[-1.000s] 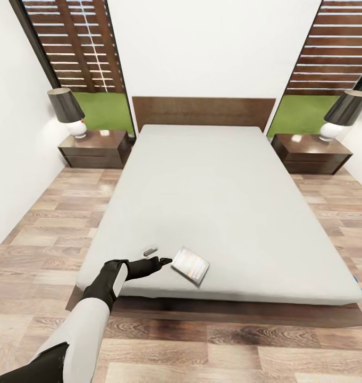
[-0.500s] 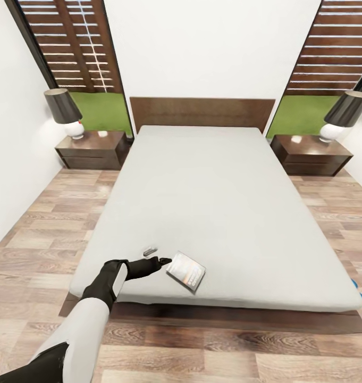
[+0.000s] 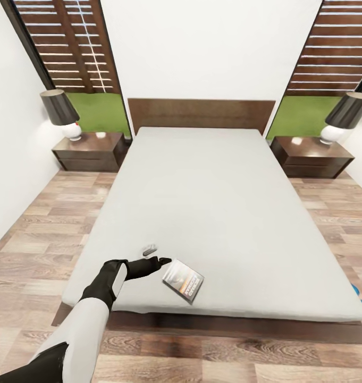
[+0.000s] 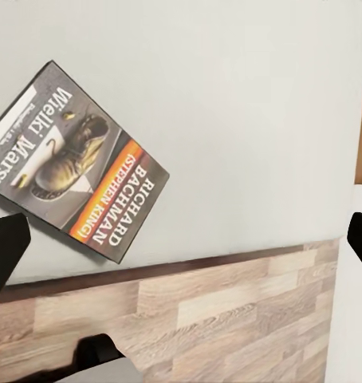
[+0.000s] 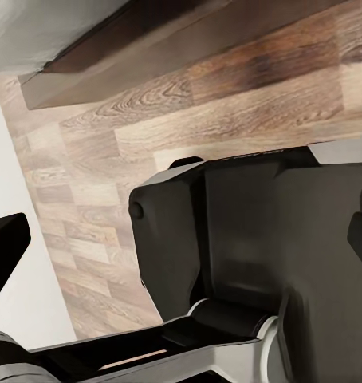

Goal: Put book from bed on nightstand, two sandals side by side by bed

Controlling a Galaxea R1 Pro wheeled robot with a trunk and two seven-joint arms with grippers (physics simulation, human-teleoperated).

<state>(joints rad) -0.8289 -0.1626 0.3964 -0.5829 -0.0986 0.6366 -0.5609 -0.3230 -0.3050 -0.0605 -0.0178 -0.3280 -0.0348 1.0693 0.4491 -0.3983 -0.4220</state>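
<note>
While the whole head view has shifted over the last second, the camera has moved, so the room itself is judged static; the real change is relative to the left gripper [image 3: 158, 261]. Against the gripper, which keeps its place in the picture, the book [image 3: 183, 280] now lies lower, with its dark cover readable.

Judgement: the base is repositioning to line up the pick; the book is not yet grasped.

Counts, largest first, all placed from the bed:
- bed: 1, centred against the far wall.
- nightstand: 2, left nightstand [image 3: 89, 151] and right nightstand [image 3: 312, 156], one on each side of the headboard.
- lamp: 2, one on each nightstand [image 3: 61, 113] [image 3: 344, 115].
- book: 1, on the mattress by the foot edge, just beside the left fingertips, apart from them.
- sandals: blue slivers [image 3: 360, 299] past the bed's foot-right corner; count cannot be told.

Left gripper: jaws spread wide in the left wrist view, empty. Right gripper [image 5: 181, 247]: jaws spread apart, holding nothing.
</note>
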